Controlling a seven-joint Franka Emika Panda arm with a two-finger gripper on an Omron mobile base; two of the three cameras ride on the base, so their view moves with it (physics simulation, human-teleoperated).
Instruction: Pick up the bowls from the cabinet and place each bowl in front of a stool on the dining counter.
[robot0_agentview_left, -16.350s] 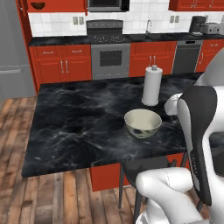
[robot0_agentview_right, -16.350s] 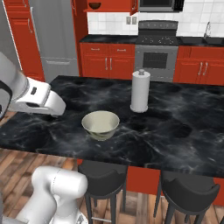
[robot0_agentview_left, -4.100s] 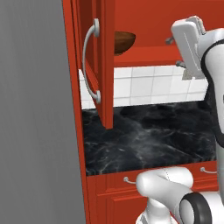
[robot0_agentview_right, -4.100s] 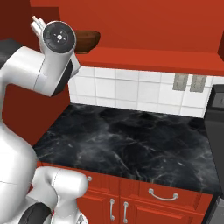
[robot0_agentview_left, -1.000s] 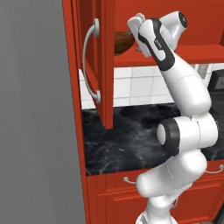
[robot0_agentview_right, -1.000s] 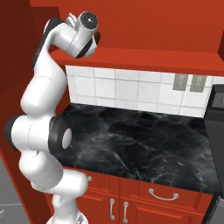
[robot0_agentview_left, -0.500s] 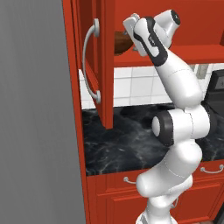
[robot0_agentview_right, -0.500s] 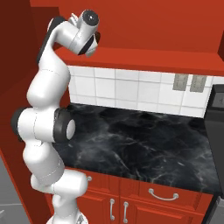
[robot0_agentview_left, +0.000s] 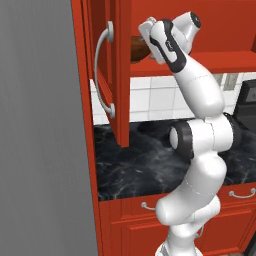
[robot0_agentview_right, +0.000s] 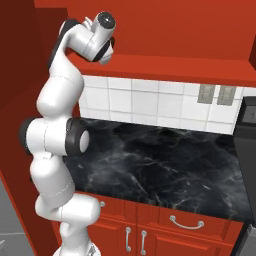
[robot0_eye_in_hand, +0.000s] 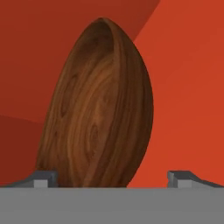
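No readable writing, labels or brand marks on anything here.

The reddish-brown bowl (robot0_eye_in_hand: 98, 109) sits on the red shelf (robot0_agentview_left: 200, 65) of the wall cabinet (robot0_agentview_left: 107, 75), near the shelf's left end, close behind the open door. In the left base view only a sliver of the bowl (robot0_agentview_left: 138, 49) shows, between the door edge and the robot's hand. The hand view gives the detail: wood-grain pattern, glossy, and the bowl looks rolled on its side because the camera is rolled. The open rim faces the view's upper left.

Gripper (robot0_eye_in_hand: 113, 178) is spread wide, nothing held. Its two fingertips (robot0_eye_in_hand: 41, 179) just poke up at the bottom of the hand view, one on either side of the bowl's near end. The left tip sits right at the bowl's edge; contact cannot be judged. The right tip stands apart from the bowl, with red cabinet wall showing between.

Left base view adds the cabinet door swung open toward the camera, with its long curved white handle (robot0_agentview_left: 102, 75), a grey panel (robot0_agentview_left: 40, 130) at far left, and the black marble surface (robot0_agentview_left: 135, 167) below with white tiles behind. The right base view shows the wrist up at the cabinet's left end, two wall outlets (robot0_agentview_right: 216, 94) on the tile, and red drawers (robot0_agentview_right: 185, 220) under the surface's front edge.
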